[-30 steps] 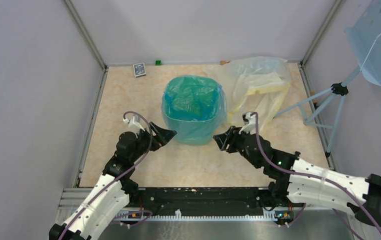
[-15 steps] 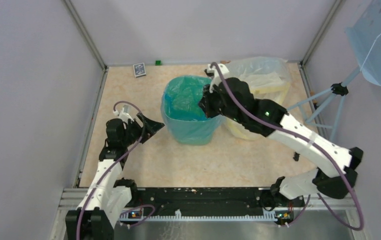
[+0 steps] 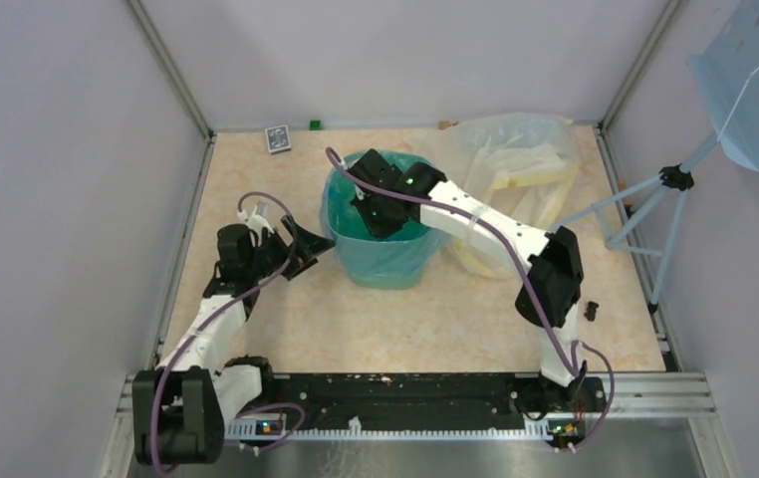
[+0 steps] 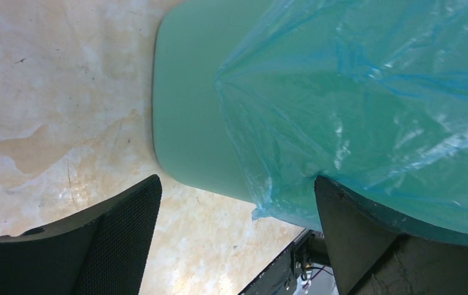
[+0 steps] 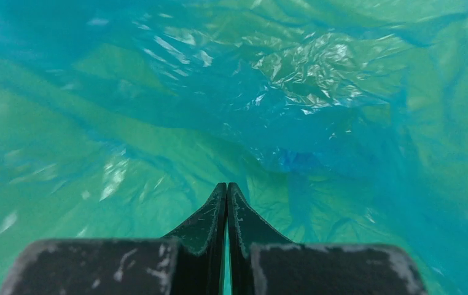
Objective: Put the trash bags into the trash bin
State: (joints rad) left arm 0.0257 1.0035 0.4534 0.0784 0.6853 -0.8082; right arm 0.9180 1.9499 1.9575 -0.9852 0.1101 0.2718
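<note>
Inside bin (image 4: 188, 92): R jaws pressed together, down in blue bag (image 5: 305, 61).
Beside bin: L jaws spread, empty.

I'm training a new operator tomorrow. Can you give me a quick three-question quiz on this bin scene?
1. True or false: the right tool is shut, down inside the blue bag that lines the bin.
2. Pick one. The left tool is: A) open, beside the bin; B) shut on the rim; C) inside the bin.
3. In a few words: what lies just right of the bin in the top view?

Key
1. True.
2. A.
3. The clear plastic bag.
</note>
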